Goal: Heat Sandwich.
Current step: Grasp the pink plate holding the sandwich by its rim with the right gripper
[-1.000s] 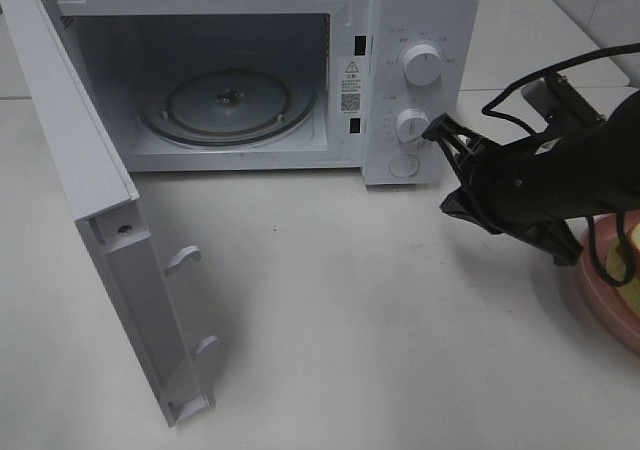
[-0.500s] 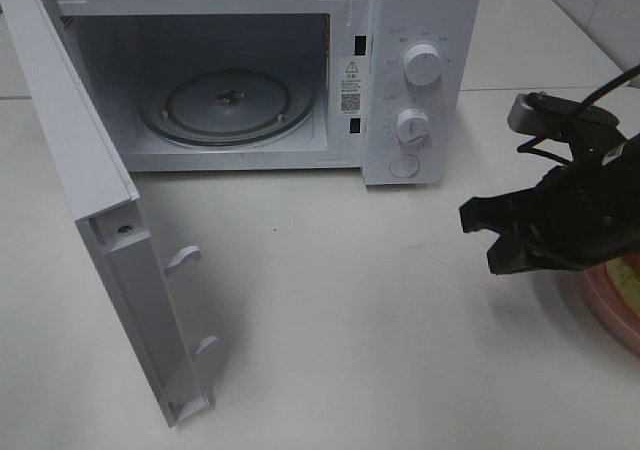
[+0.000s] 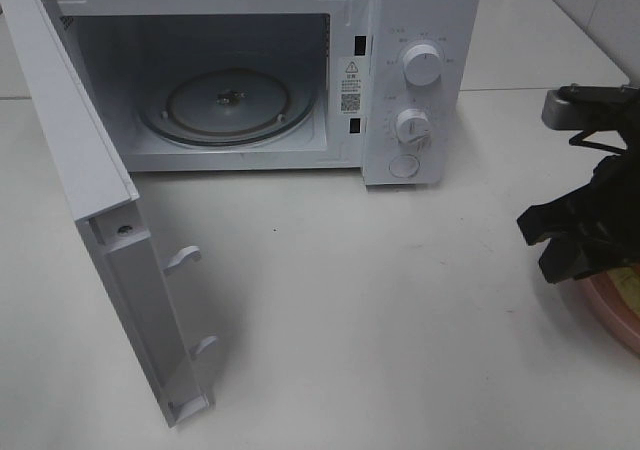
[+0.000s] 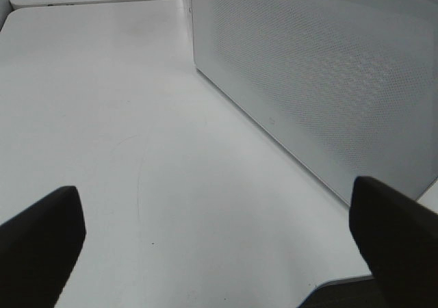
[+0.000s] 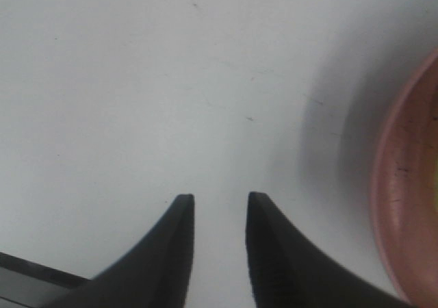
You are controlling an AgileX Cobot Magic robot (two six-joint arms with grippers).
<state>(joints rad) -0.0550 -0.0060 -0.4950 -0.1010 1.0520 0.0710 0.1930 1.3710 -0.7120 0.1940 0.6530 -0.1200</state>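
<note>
Pale yellow sliver of sandwich (image 3: pixel 633 288), pink plate (image 3: pixel 612 318), mostly hidden

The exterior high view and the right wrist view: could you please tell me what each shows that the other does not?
Only the exterior high view shows the microwave with its door swung open and the bare turntable inside. Only the right wrist view looks straight along the gap between the fingertips of the right tool, with nothing in it. Both show the white table and the rim of the pink plate beside that tool.
</note>
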